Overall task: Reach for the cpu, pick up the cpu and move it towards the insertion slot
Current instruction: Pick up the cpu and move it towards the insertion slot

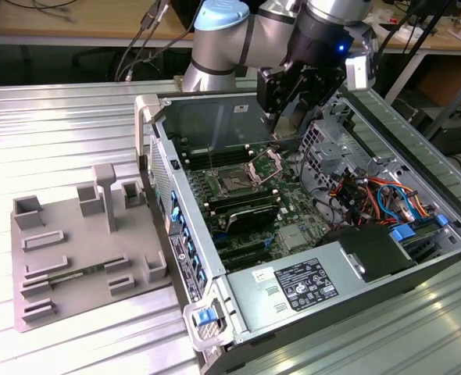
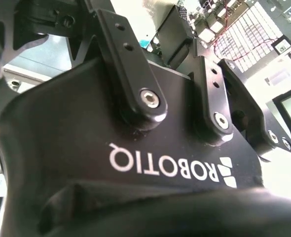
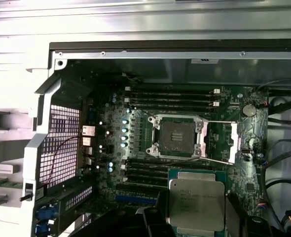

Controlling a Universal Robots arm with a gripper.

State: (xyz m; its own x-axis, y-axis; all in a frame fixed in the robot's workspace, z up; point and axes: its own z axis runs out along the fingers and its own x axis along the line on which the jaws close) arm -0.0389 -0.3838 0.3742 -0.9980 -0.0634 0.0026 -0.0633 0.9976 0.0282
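Lying nearest in the exterior view, the ribbed metal table (image 1: 74,344) carries a grey fixture tray (image 1: 82,258) toward the exterior view's left, with raised blocks and a green memory stick (image 1: 74,275) resting in one of its grooves. Beside it, toward the exterior view's right, the open computer case (image 1: 309,234) lies on its side, its silver power supply (image 1: 305,285) at the near end and a bundle of orange and blue cables (image 1: 379,199) on the right. Farther in, the green motherboard (image 1: 246,203) shows the insertion slot (image 1: 237,184), its dark square centre bare and its hinged metal bracket (image 1: 266,166) lifted up just beyond it; long black memory slots (image 1: 246,212) run just on the near side of it. In the first wrist view the same insertion slot (image 3: 177,137) sits uncovered, and the cpu (image 3: 197,203) appears close to the camera, silvery top up, clamped between the dark fingers (image 3: 236,217) of the gripper (image 3: 197,219), apart from the socket. At the far end of the case the gripper (image 1: 289,101) hangs from the arm (image 1: 230,39) over the motherboard, with a wooden bench (image 1: 66,19) behind.
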